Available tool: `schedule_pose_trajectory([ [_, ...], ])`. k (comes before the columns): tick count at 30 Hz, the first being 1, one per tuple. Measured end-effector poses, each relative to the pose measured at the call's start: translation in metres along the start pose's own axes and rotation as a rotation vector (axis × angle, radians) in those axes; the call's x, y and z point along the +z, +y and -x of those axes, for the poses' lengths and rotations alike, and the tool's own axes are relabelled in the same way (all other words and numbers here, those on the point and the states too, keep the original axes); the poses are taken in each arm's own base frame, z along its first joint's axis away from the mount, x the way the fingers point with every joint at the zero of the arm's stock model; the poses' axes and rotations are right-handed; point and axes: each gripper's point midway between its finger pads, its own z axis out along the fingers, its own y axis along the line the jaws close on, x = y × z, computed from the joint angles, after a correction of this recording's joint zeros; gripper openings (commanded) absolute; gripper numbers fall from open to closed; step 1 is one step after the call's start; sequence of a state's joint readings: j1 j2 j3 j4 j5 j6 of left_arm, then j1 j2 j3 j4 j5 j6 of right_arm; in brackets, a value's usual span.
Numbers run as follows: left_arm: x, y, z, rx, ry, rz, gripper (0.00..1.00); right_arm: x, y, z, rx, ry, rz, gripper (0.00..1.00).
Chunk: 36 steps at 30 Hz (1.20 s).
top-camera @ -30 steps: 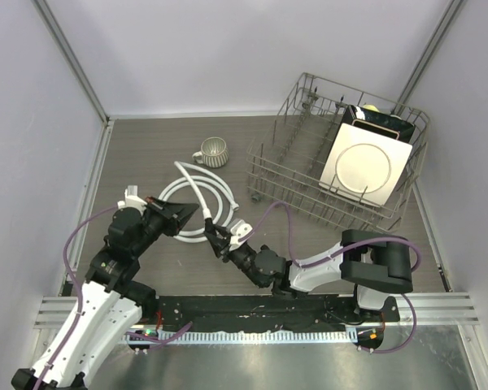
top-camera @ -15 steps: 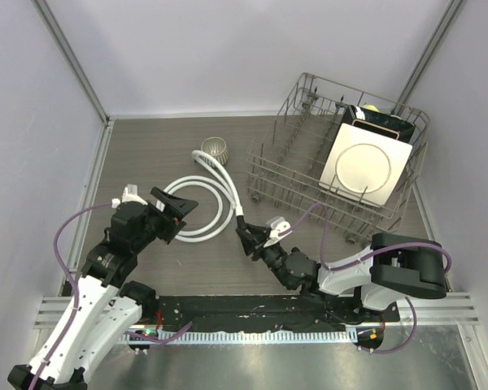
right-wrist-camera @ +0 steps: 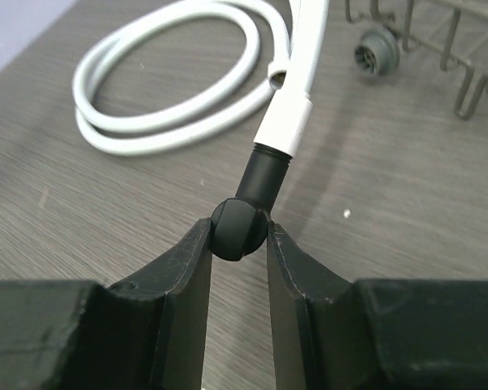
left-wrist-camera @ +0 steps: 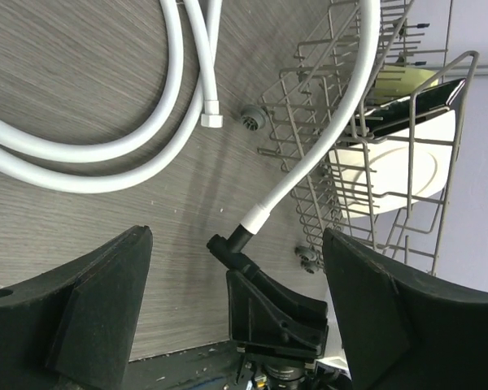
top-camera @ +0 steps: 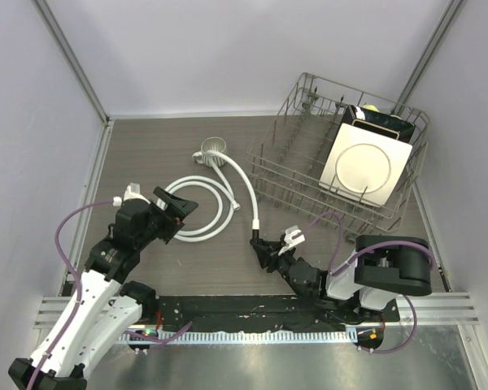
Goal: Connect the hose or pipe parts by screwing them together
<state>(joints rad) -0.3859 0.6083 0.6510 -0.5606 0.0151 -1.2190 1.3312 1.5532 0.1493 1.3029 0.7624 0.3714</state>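
Toward the near edge of the surface (top-camera: pixel 146 146), the black fitting (right-wrist-camera: pixel 248 215), joined to the end nut (right-wrist-camera: pixel 285 122) of the coiled white hose (top-camera: pixel 228 175), is pinched by the right pincer (right-wrist-camera: pixel 239 236), while the left pincer (top-camera: pixel 177 215) is held spread beside the loops; tightening is judged in hand, and the joined fitting and hose are likely to be let down onto the table next.

A ribbed mug (top-camera: pixel 217 148) is near a wire rack (top-camera: pixel 268 166) holding a plate (top-camera: pixel 362 166).

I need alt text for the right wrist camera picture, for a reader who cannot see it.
The right gripper is shut on the round end of a black fitting, whose neck enters the white end nut of a hose. The hose lies looped on the wood-grain table behind.
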Motion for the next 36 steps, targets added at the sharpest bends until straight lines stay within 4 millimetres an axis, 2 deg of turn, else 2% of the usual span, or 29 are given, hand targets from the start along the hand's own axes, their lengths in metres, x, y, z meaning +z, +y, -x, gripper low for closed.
schedule_pose_trajectory([
  [5, 0.0, 0.007, 0.003, 0.008, -0.02, 0.031, 0.88, -0.005, -0.013, -0.021, -0.013, 0.055, -0.028, 0.14],
  [6, 0.0, 0.008, 0.003, 0.01, -0.022, 0.034, 0.88, -0.005, -0.013, -0.023, -0.012, 0.059, -0.029, 0.14],
  [9, 0.0, 0.012, 0.004, 0.019, -0.03, 0.047, 0.87, -0.006, -0.014, -0.024, -0.007, 0.062, -0.029, 0.02],
  [13, 0.0, 0.014, 0.006, 0.024, -0.038, 0.057, 0.87, -0.007, -0.011, -0.031, -0.031, 0.088, -0.004, 0.01],
  [16, 0.0, 0.017, 0.009, 0.032, -0.056, 0.076, 0.86, -0.004, -0.003, -0.038, -0.052, 0.111, 0.031, 0.19],
  [17, 0.0, 0.019, 0.011, 0.038, -0.067, 0.087, 0.86, -0.002, 0.003, -0.039, -0.053, 0.116, 0.048, 0.37],
  [20, -0.003, 0.021, 0.018, 0.06, -0.098, 0.11, 0.86, 0.006, 0.022, -0.04, -0.037, 0.124, 0.102, 0.54],
  [25, -0.009, 0.018, 0.029, 0.09, -0.143, 0.125, 0.86, 0.007, 0.031, -0.036, -0.013, 0.114, 0.123, 0.68],
  [28, -0.01, 0.017, 0.033, 0.104, -0.157, 0.131, 0.86, 0.002, 0.03, -0.02, 0.014, 0.079, 0.119, 0.72],
  [33, -0.013, 0.017, 0.036, 0.119, -0.168, 0.137, 0.88, -0.004, 0.047, 0.063, 0.151, -0.081, 0.129, 0.8],
  [36, -0.014, 0.014, 0.038, 0.146, -0.167, 0.14, 0.94, 0.001, 0.063, 0.112, 0.155, -0.093, 0.088, 0.85],
])
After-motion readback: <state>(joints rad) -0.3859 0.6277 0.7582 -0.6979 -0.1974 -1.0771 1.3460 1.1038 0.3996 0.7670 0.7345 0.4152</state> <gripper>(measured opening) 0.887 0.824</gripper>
